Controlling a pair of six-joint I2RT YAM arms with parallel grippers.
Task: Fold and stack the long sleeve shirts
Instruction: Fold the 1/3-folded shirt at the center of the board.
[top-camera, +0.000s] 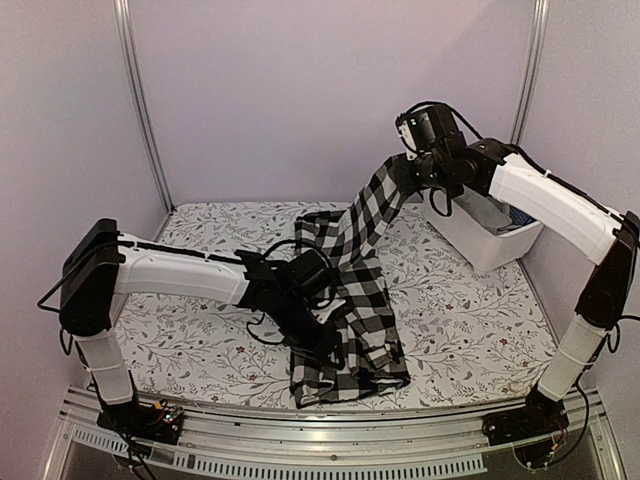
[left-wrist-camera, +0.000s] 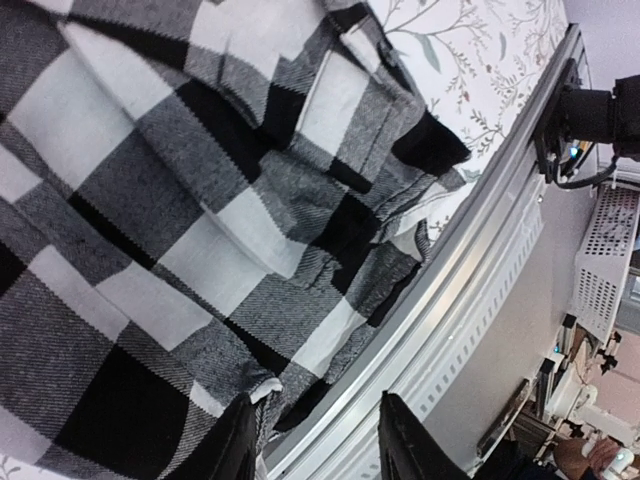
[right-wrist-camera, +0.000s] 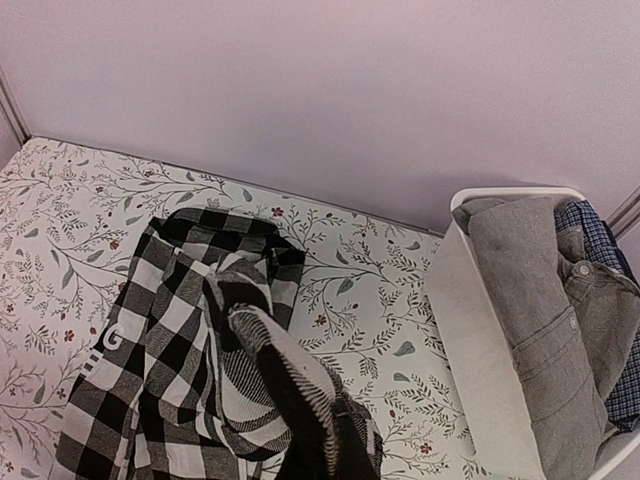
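Checked shirt (top-camera: 352, 300) lies unfolded on the table (top-camera: 200, 335), a sleeve pinched high by the right gripper (top-camera: 405, 175), left gripper (left-wrist-camera: 320, 440) parted and empty; grey shirt (right-wrist-camera: 520, 280) and blue shirt (right-wrist-camera: 600, 235) wait in the bin (right-wrist-camera: 470, 335).

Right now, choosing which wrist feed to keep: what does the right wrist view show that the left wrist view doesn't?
Right wrist only: a white bin holding a grey shirt and a blue patterned shirt. Left wrist only: the table's metal rail and the left gripper, jaws apart. Both: the checked shirt on the floral cover.
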